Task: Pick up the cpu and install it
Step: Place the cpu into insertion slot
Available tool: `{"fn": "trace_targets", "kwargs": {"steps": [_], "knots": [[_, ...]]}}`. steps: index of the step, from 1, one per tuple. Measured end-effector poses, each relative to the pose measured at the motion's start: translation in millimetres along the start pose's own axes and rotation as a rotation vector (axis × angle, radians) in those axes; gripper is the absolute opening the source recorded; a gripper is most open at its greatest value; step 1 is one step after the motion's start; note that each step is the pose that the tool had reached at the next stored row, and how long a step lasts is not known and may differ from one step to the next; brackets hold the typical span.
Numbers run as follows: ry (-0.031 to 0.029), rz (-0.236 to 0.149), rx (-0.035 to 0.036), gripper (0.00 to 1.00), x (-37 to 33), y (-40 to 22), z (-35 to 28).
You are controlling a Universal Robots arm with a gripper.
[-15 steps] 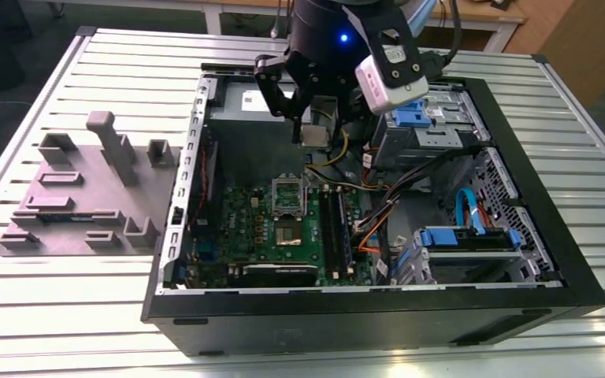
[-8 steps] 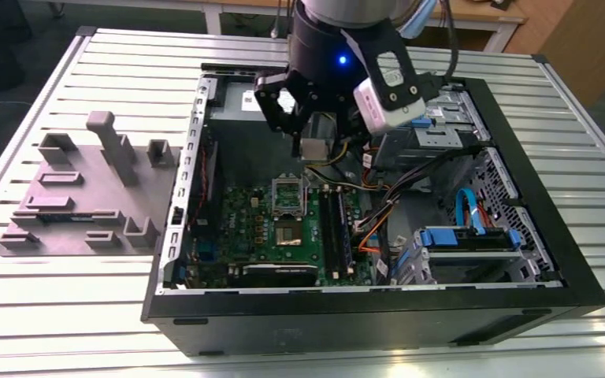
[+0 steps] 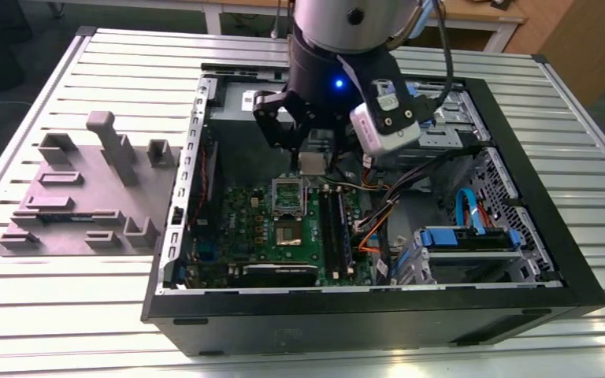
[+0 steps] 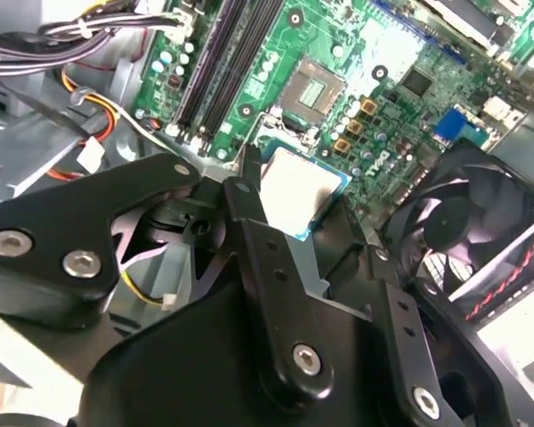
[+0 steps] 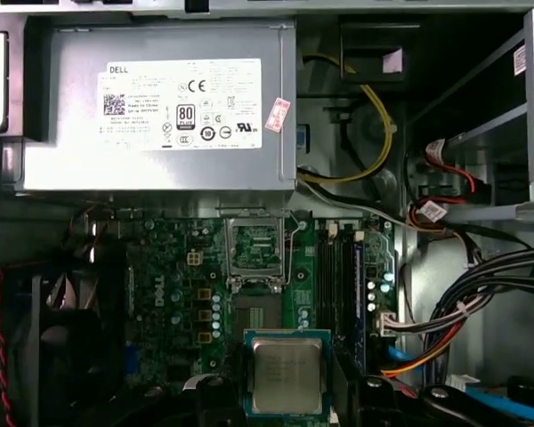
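Two fingers (image 4: 247,209) hold one cpu (image 5: 287,374) over one green motherboard (image 5: 165,267).

Directly over the socket (image 5: 252,311) the way is open, its dark recess bare; its metal frame (image 5: 255,247) lies swung open on the side towards the power supply (image 5: 160,107), whose grey box rises as a wall beyond that frame; the memory slots (image 5: 338,276) run just beside the socket along one flank, and past them bundled cables (image 5: 481,294) crowd the case; on the opposite flank the fan (image 4: 476,213) stands well apart, with only low board parts between; the gripper (image 4: 301,197), clamped on the cpu (image 5: 287,374), hangs above the board near the socket.
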State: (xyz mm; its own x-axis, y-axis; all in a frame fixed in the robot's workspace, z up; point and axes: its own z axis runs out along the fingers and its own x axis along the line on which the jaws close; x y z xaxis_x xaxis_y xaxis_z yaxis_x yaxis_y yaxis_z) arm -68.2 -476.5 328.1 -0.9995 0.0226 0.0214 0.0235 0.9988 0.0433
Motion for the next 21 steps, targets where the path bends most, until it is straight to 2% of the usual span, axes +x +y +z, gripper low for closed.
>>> {"fn": "trace_targets", "kwargs": {"steps": [4, 6, 21], "knots": [[0.0001, -0.002, 0.0000, 0.47, 9.3, -0.5, 7.4], [0.0001, -0.003, -0.0001, 0.47, 11.2, -0.7, 11.1], [0.0004, -0.007, -0.0009, 0.47, 8.7, -2.3, 38.3]]}}
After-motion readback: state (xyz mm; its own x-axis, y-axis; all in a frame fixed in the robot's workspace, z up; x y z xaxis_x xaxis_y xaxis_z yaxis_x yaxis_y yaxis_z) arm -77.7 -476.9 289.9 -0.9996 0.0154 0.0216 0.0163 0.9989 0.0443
